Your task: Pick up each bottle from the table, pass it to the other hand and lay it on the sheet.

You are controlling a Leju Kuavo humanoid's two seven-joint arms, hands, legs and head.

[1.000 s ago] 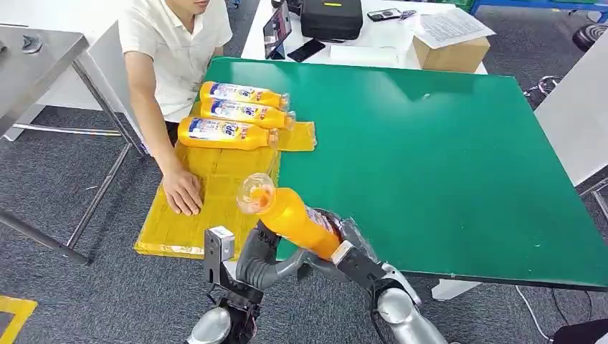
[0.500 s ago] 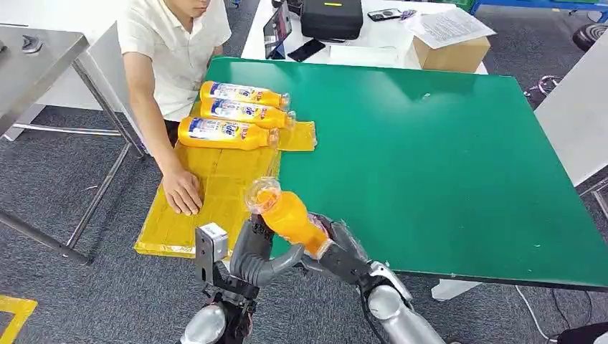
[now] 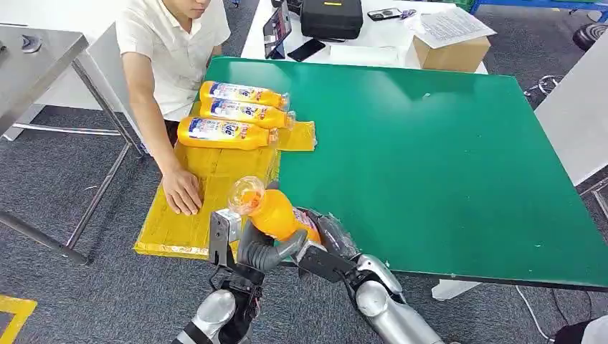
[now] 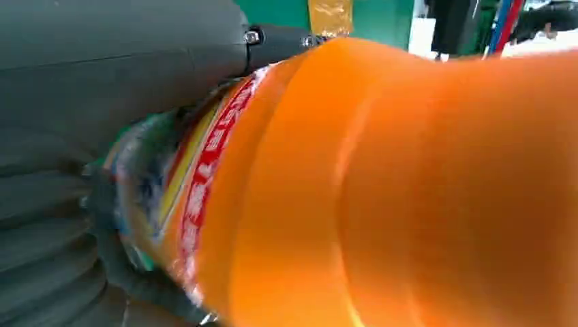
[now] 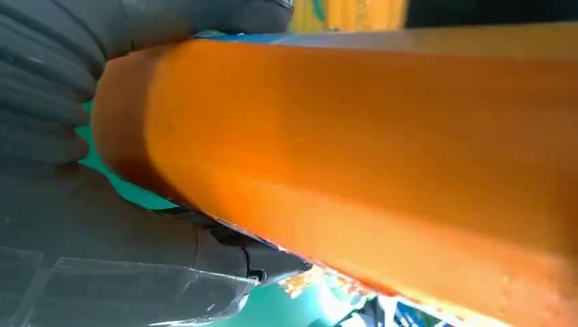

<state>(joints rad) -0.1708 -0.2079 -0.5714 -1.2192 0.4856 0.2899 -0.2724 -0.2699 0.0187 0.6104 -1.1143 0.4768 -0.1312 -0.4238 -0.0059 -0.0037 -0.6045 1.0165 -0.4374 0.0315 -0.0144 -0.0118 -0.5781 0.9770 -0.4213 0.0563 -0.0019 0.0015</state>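
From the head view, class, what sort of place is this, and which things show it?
Probably a lab or workshop set up for robot trials: a green table on grey carpet, a steel bench, and a white desk holding a black case, papers and a cardboard box.

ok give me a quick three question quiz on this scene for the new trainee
1. How many bottles lie on the yellow sheet near the person?
2. True or false: the orange bottle at the table's near edge is resting on the green table.
3. Multiple choice: what rests on the sheet beside the held bottle? A) a cardboard box B) the person's hand C) a phone

Key:
1. Three bottles, lying side by side.
2. False. It is held up off the table, with only the right hand gripping it.
3. B
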